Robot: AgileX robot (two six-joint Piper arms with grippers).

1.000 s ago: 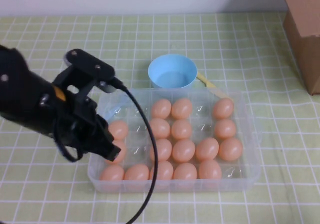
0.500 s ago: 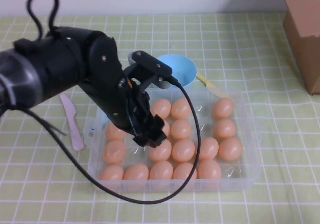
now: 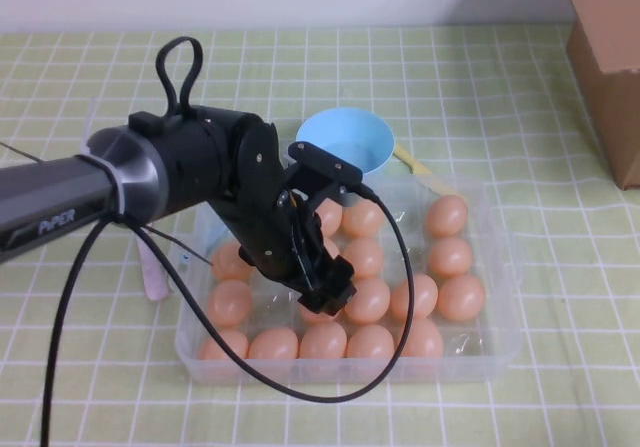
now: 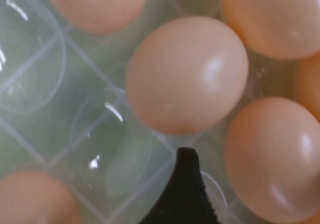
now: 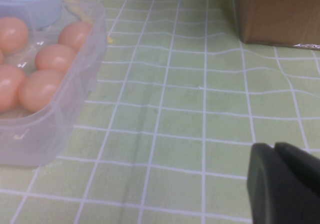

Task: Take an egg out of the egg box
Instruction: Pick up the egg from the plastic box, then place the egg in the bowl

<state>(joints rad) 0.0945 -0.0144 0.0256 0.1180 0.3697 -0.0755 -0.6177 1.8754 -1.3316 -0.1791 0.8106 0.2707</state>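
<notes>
The egg box (image 3: 500,347) is a clear plastic tray holding several orange-tan eggs. My left gripper (image 3: 325,302) is down inside it, over the eggs of the middle rows. In the left wrist view one egg (image 4: 187,73) fills the centre, and one black fingertip (image 4: 186,184) sits in the gap just beside it. Another egg (image 4: 272,159) lies on that fingertip's other side, and the second finger is out of view. The gripper is open and holds nothing. My right gripper (image 5: 285,169) is shut and empty, low over the tablecloth to the right of the egg box (image 5: 75,83).
A round light-blue bowl (image 3: 345,142) stands just behind the tray. A pink plastic knife (image 3: 155,272) lies to its left, partly under my arm. A cardboard box (image 3: 605,57) stands at the far right and also shows in the right wrist view (image 5: 275,11).
My left arm has swung right from the tray's left edge and lowered, so the gripper is now down among the middle eggs. The eggs have not moved.
</notes>
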